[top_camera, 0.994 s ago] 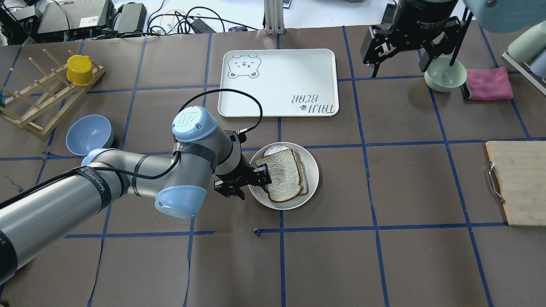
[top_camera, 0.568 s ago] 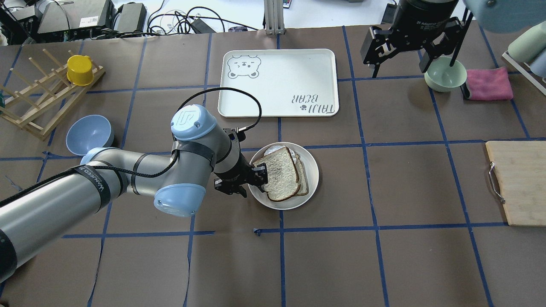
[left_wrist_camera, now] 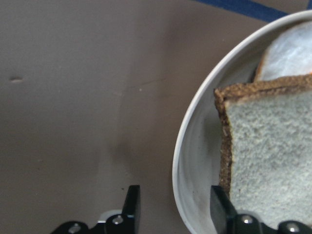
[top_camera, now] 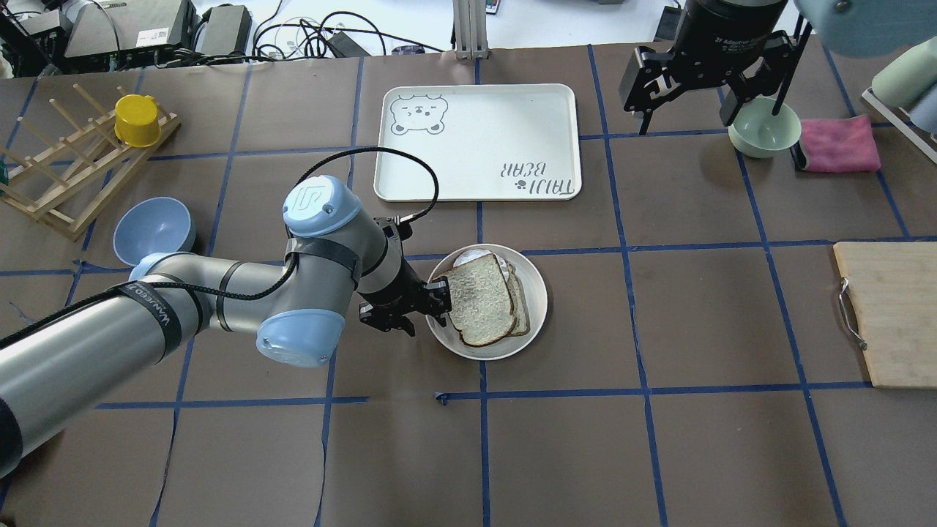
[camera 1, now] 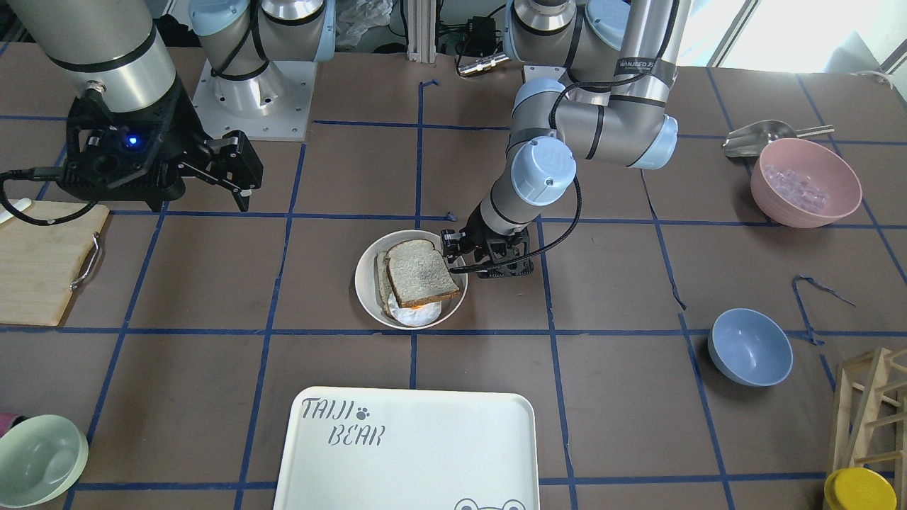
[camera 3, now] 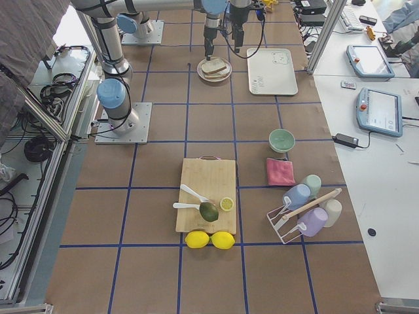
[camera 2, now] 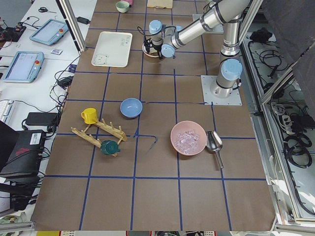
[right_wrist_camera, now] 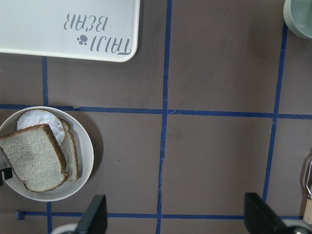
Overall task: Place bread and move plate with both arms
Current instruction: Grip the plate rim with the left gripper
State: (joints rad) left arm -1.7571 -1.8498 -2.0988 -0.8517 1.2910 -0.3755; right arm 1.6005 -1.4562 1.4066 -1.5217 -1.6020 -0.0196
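Overhead exterior gives the best read, so going from there. On the brown worktop (top_camera: 659,439) the left arm (top_camera: 183,315) comes in low from the left side, elbow bent and wrist pointing steeply down, aimed at the plate. The right arm (top_camera: 721,29) hangs up at the far right corner, near the green bowl (top_camera: 761,128) and well apart from the action.

The plate (top_camera: 539,293) sits mid-worktop, just on the robot's side of the TAIJI BEAR tray (top_camera: 476,139). The bread (top_camera: 479,300) lies flat on it, stacked on a paler slice (top_camera: 521,307), so that half of the job looks done to me.

What the next move turns on is that the plate lies straight out to the right of the left pincer (top_camera: 428,313). The bread's longer side looks to run roughly away from the robot, a bit slanted, so a crust side faces the pincer.

In the left wrist view the fingers (left_wrist_camera: 130,207) are apart and straddle the plate's rim. One is outside over the bare worktop, the other is inside right by the crust, and neither is clamped on anything. My guess is it only has to pinch the rim.

The right pincer (top_camera: 688,117) is spread wide too, holding nothing. It would have to cross over to the plate's far rim for a two-arm carry.
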